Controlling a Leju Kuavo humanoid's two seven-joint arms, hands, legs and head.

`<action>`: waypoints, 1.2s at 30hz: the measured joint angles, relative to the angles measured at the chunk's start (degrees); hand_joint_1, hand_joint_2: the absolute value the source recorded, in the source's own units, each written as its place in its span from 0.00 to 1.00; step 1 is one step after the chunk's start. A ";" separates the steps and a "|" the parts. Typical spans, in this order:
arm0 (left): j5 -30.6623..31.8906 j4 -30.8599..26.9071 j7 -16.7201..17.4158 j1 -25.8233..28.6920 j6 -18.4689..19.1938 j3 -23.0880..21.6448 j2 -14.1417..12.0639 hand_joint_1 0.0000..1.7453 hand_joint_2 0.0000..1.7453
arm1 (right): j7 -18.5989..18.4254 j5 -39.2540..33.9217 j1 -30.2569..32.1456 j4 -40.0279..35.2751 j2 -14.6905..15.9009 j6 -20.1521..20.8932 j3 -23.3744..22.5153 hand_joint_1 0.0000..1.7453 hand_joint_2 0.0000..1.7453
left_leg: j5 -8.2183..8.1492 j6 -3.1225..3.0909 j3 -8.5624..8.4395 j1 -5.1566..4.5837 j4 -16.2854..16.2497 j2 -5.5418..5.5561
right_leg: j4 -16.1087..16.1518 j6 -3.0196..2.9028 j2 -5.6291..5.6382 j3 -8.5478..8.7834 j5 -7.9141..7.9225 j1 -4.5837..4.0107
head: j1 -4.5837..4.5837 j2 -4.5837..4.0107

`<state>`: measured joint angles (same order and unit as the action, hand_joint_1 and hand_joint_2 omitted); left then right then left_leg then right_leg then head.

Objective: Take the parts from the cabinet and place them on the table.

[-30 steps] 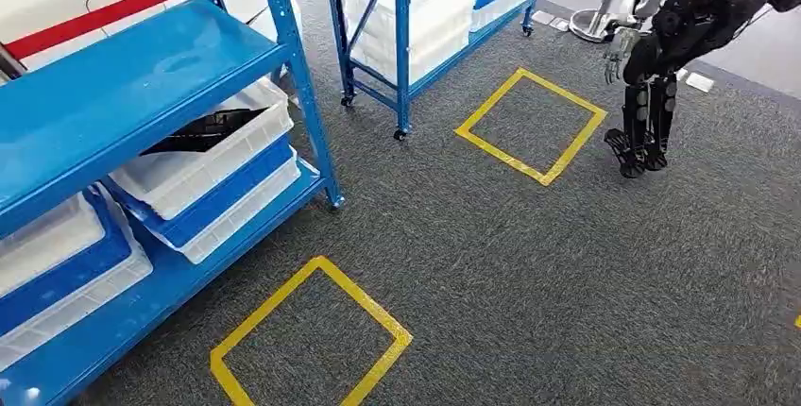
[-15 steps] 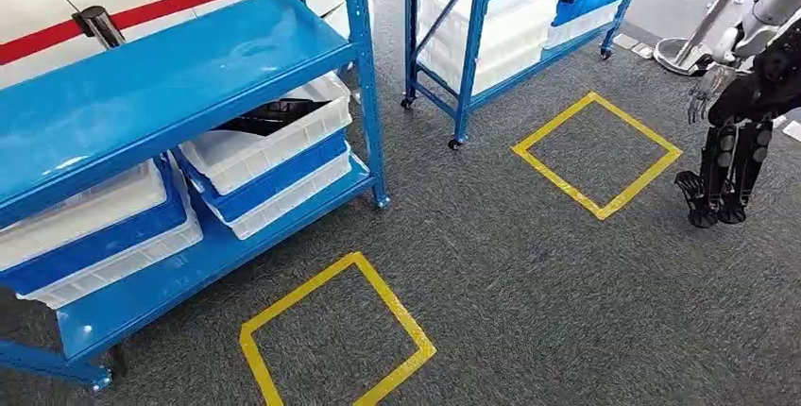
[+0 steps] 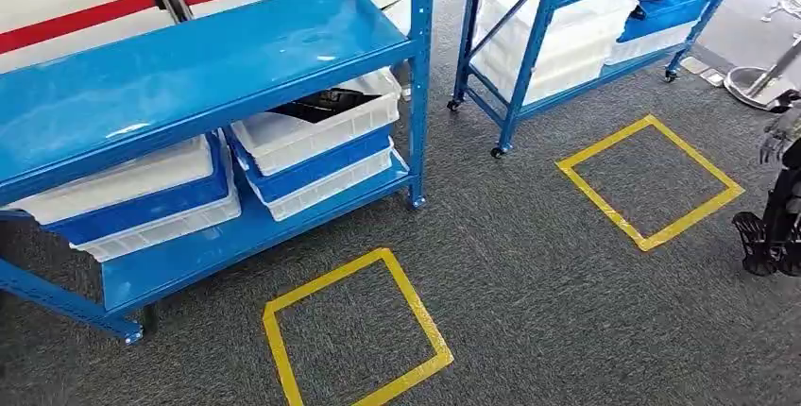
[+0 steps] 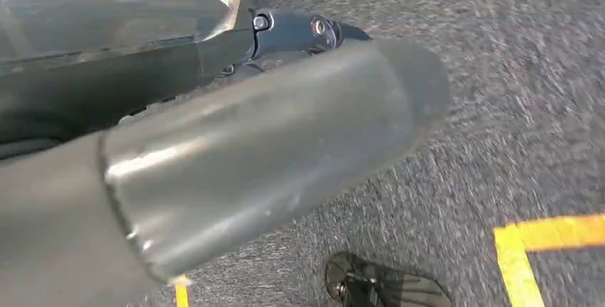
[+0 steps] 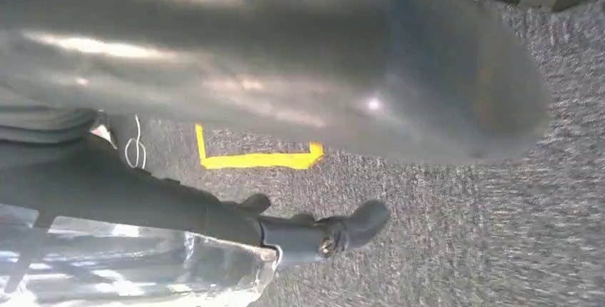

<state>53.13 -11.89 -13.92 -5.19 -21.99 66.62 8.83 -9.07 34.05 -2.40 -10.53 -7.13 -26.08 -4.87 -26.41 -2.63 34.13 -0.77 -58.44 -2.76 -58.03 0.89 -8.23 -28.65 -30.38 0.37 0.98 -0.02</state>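
Left hand (image 4: 271, 150), seen from its wrist: the thick grey thumb and a dark finger (image 4: 292, 30) are held out straight over grey carpet (image 4: 514, 93), and nothing is seen in the grasp. Right hand (image 5: 285, 71), seen from its wrist: the thumb and a dark finger (image 5: 321, 234) are likewise extended and apart, with nothing held. Yellow tape (image 5: 257, 158) is seen on the carpet beyond it. In the head view, a yellow square (image 3: 354, 330) is marked on the carpet just in front of the blue cabinet (image 3: 189, 57). The black parts (image 3: 326, 104) lie in the top white bin (image 3: 316, 132) under the cabinet's upper shelf, at its right end. This bin is stacked on a blue bin (image 3: 316, 165) and another white one. A similar stack (image 3: 132, 198) stands beside it on the lower shelf. A second cabinet (image 3: 557, 19) with more bins is placed further back, with a second yellow square (image 3: 647, 179) near it. Another robot (image 3: 775, 227) is partly seen at the right edge.
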 joint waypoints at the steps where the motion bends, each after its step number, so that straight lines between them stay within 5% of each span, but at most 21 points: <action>1: 0.00 0.00 0.00 0.20 0.00 0.00 0.02 0.00 0.00 | 0.02 -0.02 0.07 -0.09 0.02 -0.02 -0.02 0.00 0.00 | 0.97 -0.29 -1.04 1.07 1.18 0.73 | -0.66 0.29 1.86 -0.46 -0.37 -0.03 | -0.22 0.02; 3: -0.09 0.00 -0.02 0.05 0.04 0.02 0.02 0.00 0.00 | 0.09 0.00 0.21 -0.09 0.07 -0.04 -0.04 0.00 0.00 | 1.33 -0.75 -1.17 0.99 1.56 2.06 | -6.87 -0.34 7.09 -2.99 -3.60 0.25 | -0.50 0.00; 6: -0.20 0.00 -0.24 0.01 0.07 0.02 0.02 0.00 0.00 | 0.09 -0.11 0.44 -0.04 0.20 -0.02 -0.31 0.00 0.00 | 1.30 -0.70 -1.17 0.98 1.51 4.97 | -17.59 -0.18 7.74 -8.81 -6.91 0.50 | -0.63 0.02; 8: -0.24 0.02 -0.35 0.14 0.13 0.02 0.02 0.00 0.00 | 0.11 -0.24 0.59 -0.02 0.35 -0.04 -0.50 0.00 0.00 | 1.22 -0.52 -1.28 1.14 1.38 6.91 | -13.71 1.12 7.91 -7.83 -4.13 0.80 | -0.61 0.00; 10: -0.24 0.02 -0.46 0.20 0.15 0.02 0.07 0.00 0.00 | 0.28 -0.24 0.47 -0.02 0.57 -0.04 -0.55 0.00 0.00 | 0.92 0.15 -1.29 1.42 0.86 8.64 | -3.46 2.52 9.67 -3.63 0.61 1.42 | -0.63 0.00; 11: -0.24 0.02 -0.50 0.21 0.15 0.02 0.02 0.00 0.00 | 0.33 -0.24 0.59 0.02 0.55 -0.02 -0.57 0.00 0.00 | 0.60 0.73 -1.05 1.25 0.29 9.26 | -1.38 2.51 12.03 -3.22 1.26 1.66 | -0.81 0.00; 12: -0.24 0.02 -0.55 0.19 0.15 0.04 0.00 0.00 0.00 | 0.37 -0.24 0.44 0.04 0.52 -0.04 -0.57 0.00 0.00 | 0.15 1.24 -0.73 1.00 -0.12 9.92 | -1.10 1.36 11.16 -3.07 1.48 1.49 | -0.87 0.02; 15: -0.24 0.02 -0.81 0.42 0.15 0.04 -0.11 0.00 0.00 | 0.37 -0.28 0.02 0.04 0.48 -0.09 -0.59 0.00 0.00 | 0.33 1.68 -0.60 1.53 0.11 10.89 | -1.15 -0.04 9.81 -2.33 1.52 1.05 | -0.59 0.00; 16: -0.24 0.02 -0.83 0.46 0.17 0.04 -0.13 0.00 0.00 | 0.35 -0.48 0.00 0.04 0.31 -0.13 -0.61 0.00 0.00 | 0.09 1.81 -0.52 1.76 -0.39 10.41 | -0.99 -0.36 8.98 -2.23 1.65 1.51 | -0.61 0.00; 17: -0.20 0.04 -0.90 0.51 0.17 0.04 -0.04 0.00 0.00 | 0.35 -0.50 0.09 0.04 0.42 -0.22 -0.66 0.00 0.00 | -0.85 2.01 0.07 1.46 -1.93 7.01 | -0.98 -0.77 8.66 -2.13 1.58 1.39 | -0.35 0.02; 18: -0.20 0.04 -0.90 0.46 0.17 0.02 -0.04 0.00 0.00 | 0.33 -0.50 0.12 0.04 0.33 -0.24 -0.66 0.00 0.00 | -2.23 2.18 1.18 1.47 -4.15 5.25 | -0.98 -1.05 8.19 -2.10 1.52 1.24 | -0.04 0.00; 21: -0.20 0.04 -0.98 0.21 0.17 0.02 -0.07 0.00 0.00 | 0.33 -0.55 0.29 0.04 0.31 -0.33 -0.70 0.00 0.00 | -7.03 2.66 6.59 1.58 -14.43 3.09 | -1.00 -1.58 6.43 -2.12 1.26 0.78 | -0.02 0.00; 23: -0.20 0.04 -0.98 0.34 0.20 0.04 -0.07 0.00 0.00 | 0.35 -0.59 0.35 0.04 0.37 -0.39 -0.79 0.00 0.00 | -7.10 2.55 8.70 1.57 -17.83 2.88 | -1.00 -1.85 4.95 -2.09 1.05 0.45 | -0.04 0.00; 24: -0.20 0.04 -0.98 0.37 0.20 0.04 -0.07 0.00 0.00 | 0.33 -0.59 0.30 0.04 0.37 -0.42 -0.81 0.00 0.00 | -5.28 2.20 7.72 1.53 -15.48 2.83 | -1.00 -1.99 4.27 -2.00 0.92 0.25 | 0.00 0.00; 26: -0.24 0.04 -0.98 0.39 0.24 0.04 -0.13 0.00 0.00 | 0.35 -0.59 0.14 0.04 0.28 -0.44 -0.81 0.00 0.00 | -0.57 0.92 2.67 1.06 -5.84 1.55 | -0.96 -2.02 2.97 -1.58 0.60 -0.18 | -0.02 0.00; 27: -0.24 0.02 -1.01 0.33 0.24 0.04 -0.19 0.00 0.00 | 0.33 -0.57 0.11 0.04 0.13 -0.46 -0.81 0.00 0.00 | 0.29 -0.24 0.17 0.23 -1.33 -2.03 | -0.93 -1.94 2.42 -1.29 0.44 -0.29 | -0.02 0.00; 28: -0.24 0.02 -1.01 0.21 0.31 0.04 -0.33 0.00 0.00 | 0.33 -0.55 0.12 0.04 0.00 -0.55 -0.81 0.00 0.00 | -0.34 -0.46 0.24 0.11 -1.40 -2.80 | -0.80 -1.58 1.78 -1.02 0.14 -0.68 | -0.46 0.00; 31: -0.17 0.02 -1.01 0.11 0.31 0.04 -0.42 0.00 0.00 | -0.37 -0.33 -0.13 0.04 -0.22 -0.44 -0.81 0.00 0.00 | -0.18 -0.80 0.13 -0.46 -0.55 -0.80 | -0.10 -0.91 -0.31 -0.32 0.01 -0.01 | -0.09 0.00; 32: -0.15 0.02 -1.01 0.15 0.31 0.02 -0.46 0.00 0.00 | -0.52 -0.24 -0.34 -0.07 -0.33 -0.28 -0.81 0.00 0.00 | 0.31 -1.23 -0.83 -0.43 1.01 0.29 | 0.81 -0.39 -1.09 0.69 0.06 -0.66 | -0.02 0.02; 34: -0.15 0.04 -0.92 0.21 0.28 0.04 -0.37 0.00 0.00 | -0.63 0.18 -0.13 -0.04 -0.20 -0.04 -0.81 0.00 0.00 | 1.77 -1.26 -2.69 0.63 3.45 1.76 | -2.67 -0.54 4.64 -0.69 -1.68 -0.49 | -0.53 0.00; 36: -0.15 0.04 -0.79 0.00 0.31 0.04 -0.37 0.00 0.00 | -1.05 0.28 0.13 0.02 0.07 -0.24 -0.79 0.00 0.00 | 1.99 -1.28 -2.43 0.69 3.39 3.01 | -11.55 -0.89 7.44 -5.29 -5.01 -0.08 | -0.72 0.00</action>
<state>52.98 -11.85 -14.71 -5.19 -21.68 66.66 8.46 -10.12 34.34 -2.26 -10.51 -7.06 -26.32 -5.66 -24.42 -3.91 31.70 -0.08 -55.05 0.25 -69.58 0.01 -0.79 -33.93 -35.39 0.29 0.26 -0.02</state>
